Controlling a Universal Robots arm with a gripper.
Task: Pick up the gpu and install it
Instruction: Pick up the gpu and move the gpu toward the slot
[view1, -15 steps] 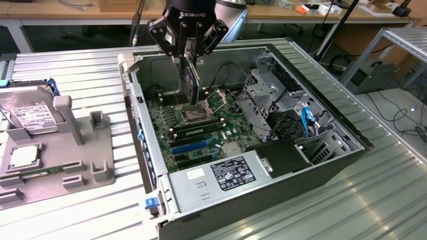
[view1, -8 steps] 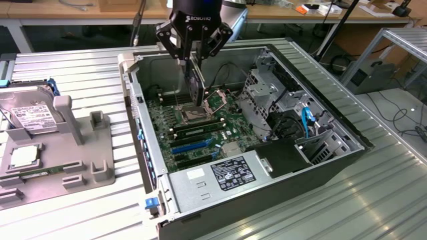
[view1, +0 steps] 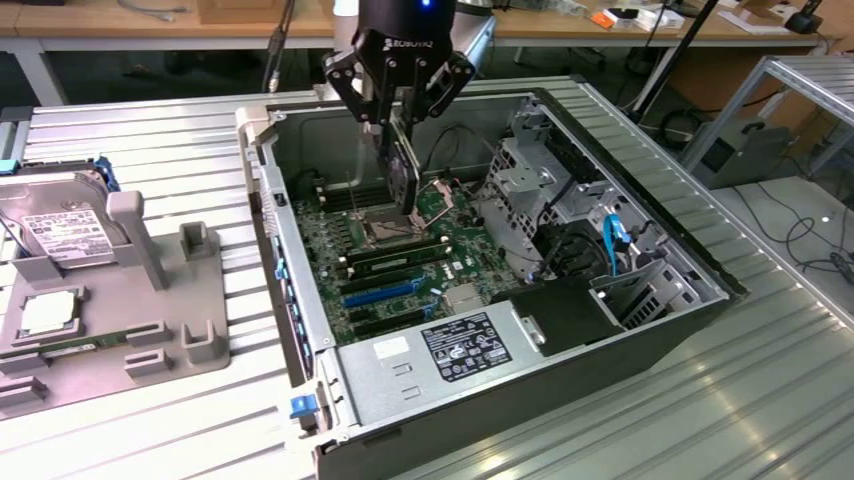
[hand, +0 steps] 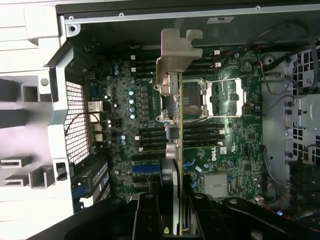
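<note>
My gripper (view1: 399, 118) hangs over the open computer case (view1: 641, 160) and is shut on the gpu (view1: 402, 175), a thin black card held on edge, pointing down toward the motherboard (view1: 400, 250). In the wrist view the gpu (hand: 176, 150) runs away from the fingers (hand: 146, 210), with its silver metal bracket (hand: 172, 57) at the far end, above the processor socket (hand: 225, 97). The card hovers above the board, clear of the blue expansion slots (view1: 380, 293).
A grey fixture tray (view1: 80, 330) on the exterior view's left holds a silver hard drive (view1: 54, 225) and a square processor chip (view1: 47, 312). Inside the case sit a drive cage (view1: 541, 190), cables (view1: 614, 245) and a power supply (view1: 461, 350).
</note>
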